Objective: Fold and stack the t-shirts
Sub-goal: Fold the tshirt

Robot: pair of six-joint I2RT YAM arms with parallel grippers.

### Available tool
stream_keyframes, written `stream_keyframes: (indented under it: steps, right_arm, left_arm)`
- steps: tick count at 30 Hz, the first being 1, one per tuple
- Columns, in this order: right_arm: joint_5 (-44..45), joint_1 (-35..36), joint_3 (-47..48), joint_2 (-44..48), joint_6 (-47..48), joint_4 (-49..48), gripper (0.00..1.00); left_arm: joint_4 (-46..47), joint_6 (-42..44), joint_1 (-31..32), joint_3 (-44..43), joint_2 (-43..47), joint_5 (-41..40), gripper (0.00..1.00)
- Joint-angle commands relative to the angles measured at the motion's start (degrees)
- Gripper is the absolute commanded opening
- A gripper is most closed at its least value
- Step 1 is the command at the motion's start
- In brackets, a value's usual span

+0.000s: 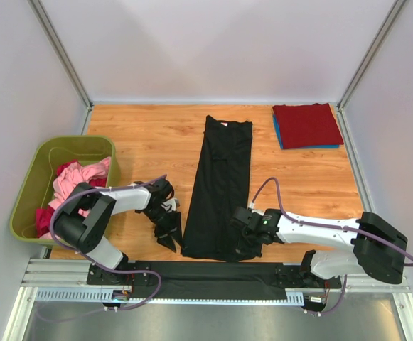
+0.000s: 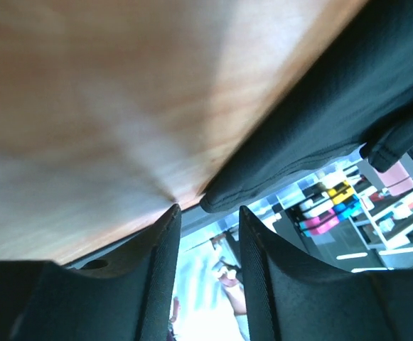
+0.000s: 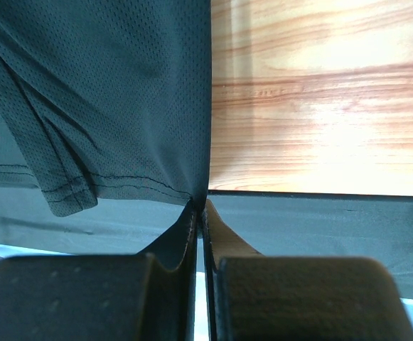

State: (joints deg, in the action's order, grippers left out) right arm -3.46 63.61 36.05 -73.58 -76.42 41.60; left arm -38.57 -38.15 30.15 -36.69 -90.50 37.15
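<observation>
Looking down in top view: noted black shirt [image 1: 218, 186] spread as a long narrow strip down the middle of table [image 1: 149, 142], collar end far, hem end at near edge. Logged red shirt [image 1: 306, 124] folded at far right corner, stacked on blue shirt [image 1: 278, 135], only blue edges showing. Logged bin [image 1: 28, 192] at left with pink shirts [image 1: 78, 177] heaped inside. Found left gripper [image 1: 169, 231] low, just beside black shirt's near-left corner, and right gripper [image 1: 240, 234] at its near-right corner, on the cloth.

Left wrist view, blurred: saw left gripper [image 2: 207, 213] with fingers [image 2: 156, 263] parted, nothing between them, gripping nothing. Marked black shirt [image 2: 334, 121] lying on table [image 2: 121, 92], folded edge just past the fingertips; could not tell whether touching.

Right wrist view: found right gripper [image 3: 200, 206] clamped tight on black shirt [image 3: 121, 92], stitched hem pinched between the tips, mesh cloth spreading away up and to the left. Noted bare table [image 3: 313, 106] to the right of the cloth.
</observation>
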Motion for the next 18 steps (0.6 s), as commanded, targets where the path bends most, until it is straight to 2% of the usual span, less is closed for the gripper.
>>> stream_keyframes:
  steps: [1, 4, 9, 12, 13, 16, 17, 18]
  right_arm:
    - [1.2, 0.5, 1.8, 1.2, 0.0, 0.7, 0.0]
    - [1.1, 0.8, 1.6, 1.5, -0.5, 0.4, 0.0]
    - [1.1, 1.0, 1.3, 1.7, -0.7, 0.5, 0.0]
    - [1.1, 1.0, 1.3, 1.8, -0.8, 0.5, 0.0]
    - [1.2, 1.1, 1.4, 1.8, -0.8, 0.6, 0.0]
    - [1.4, 1.2, 1.7, 2.0, -0.9, 1.5, 0.0]
    - [1.5, 1.2, 1.9, 2.1, -1.0, 1.9, 0.0]
    - [1.7, 1.2, 2.0, 2.5, -0.9, 2.2, 0.0]
  left_arm:
    - [-0.7, -1.7, 1.2, 0.6, 2.8, -1.7, 0.46]
    - [1.4, -2.0, 1.8, 1.4, 1.1, -1.3, 0.46]
    - [9.2, -5.2, 2.0, 5.1, -1.1, 3.4, 0.41]
    - [10.4, -5.5, 2.1, 5.0, -2.3, 3.5, 0.35]
    - [10.0, -5.4, 2.1, 4.9, -2.3, 3.5, 0.28]
    - [8.8, -5.7, 2.1, 4.3, -1.4, 3.0, 0.14]
    - [8.2, -5.9, 2.1, 4.1, -0.8, 2.8, 0.04]
    - [7.5, -6.1, 2.1, 3.5, 0.3, 2.4, 0.01]
